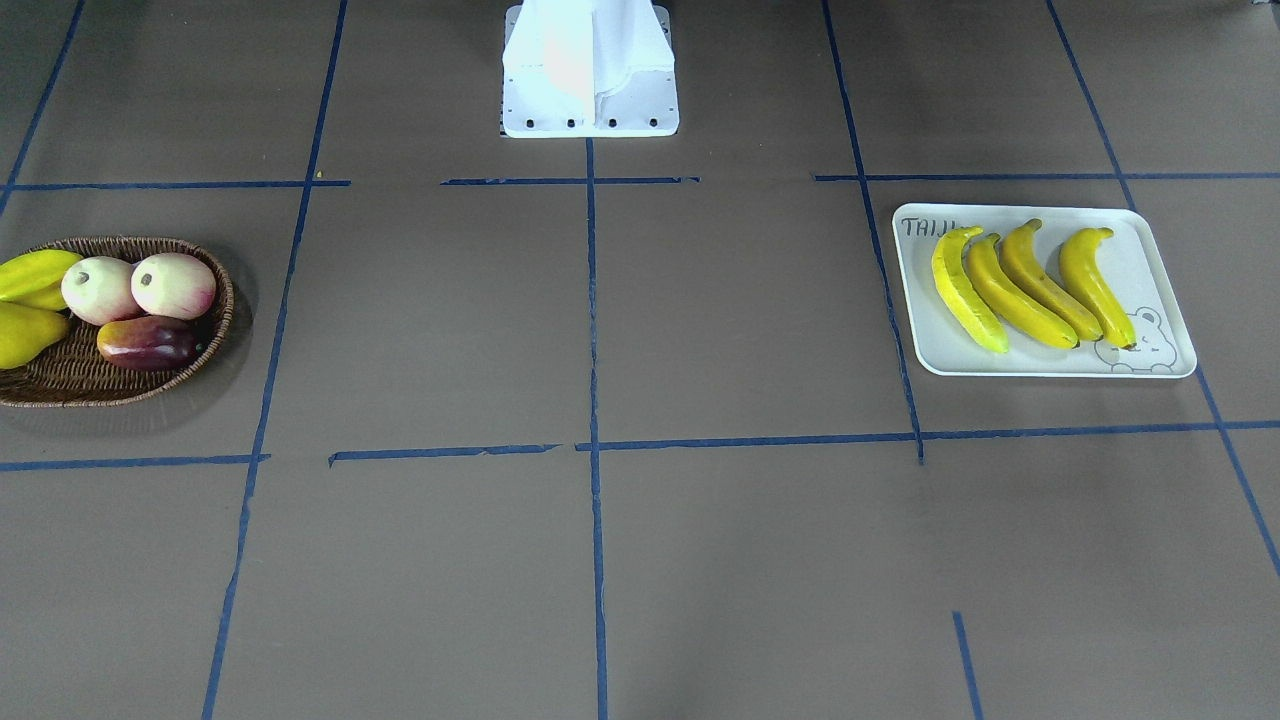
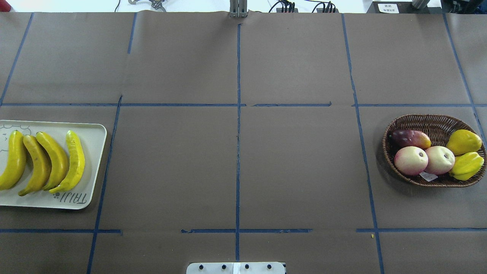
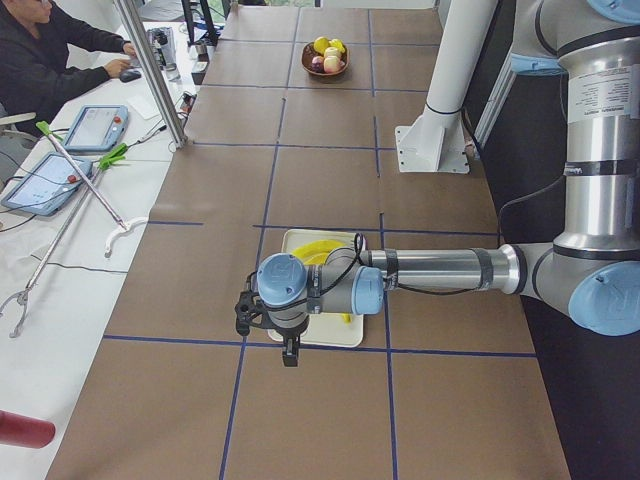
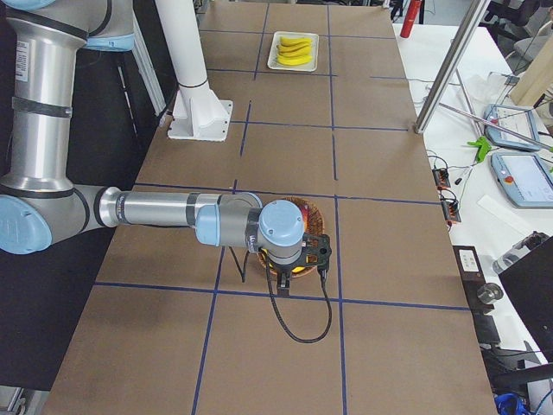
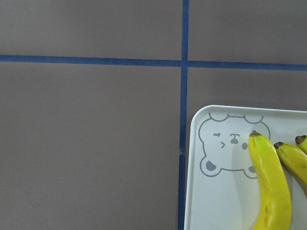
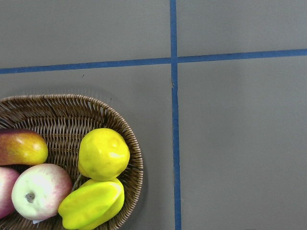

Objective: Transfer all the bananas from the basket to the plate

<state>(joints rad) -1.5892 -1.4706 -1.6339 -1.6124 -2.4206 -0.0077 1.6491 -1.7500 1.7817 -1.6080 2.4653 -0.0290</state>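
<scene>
Four bananas (image 1: 1030,285) lay on the plate (image 1: 1150,250), frame right; the basket (image 1: 60,385) held none, so seemingly done. Grip of left end effector (image 3: 287,350) and right end effector (image 4: 287,273): both empty; whether open or closed, could not tell.

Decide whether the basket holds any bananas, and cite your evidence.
Empty of bananas. The basket holds only other fruit: round pink-white, dark red, yellow-green. All four bananas lie side by side on the plate.

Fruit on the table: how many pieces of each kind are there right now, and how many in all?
bananas on the plate: 4
pink-white round fruits in the basket: 2
dark red mango in the basket: 1
plump yellow fruit in the basket: 1
yellow-green ridged fruit in the basket: 1
Total: 9 fruits
</scene>
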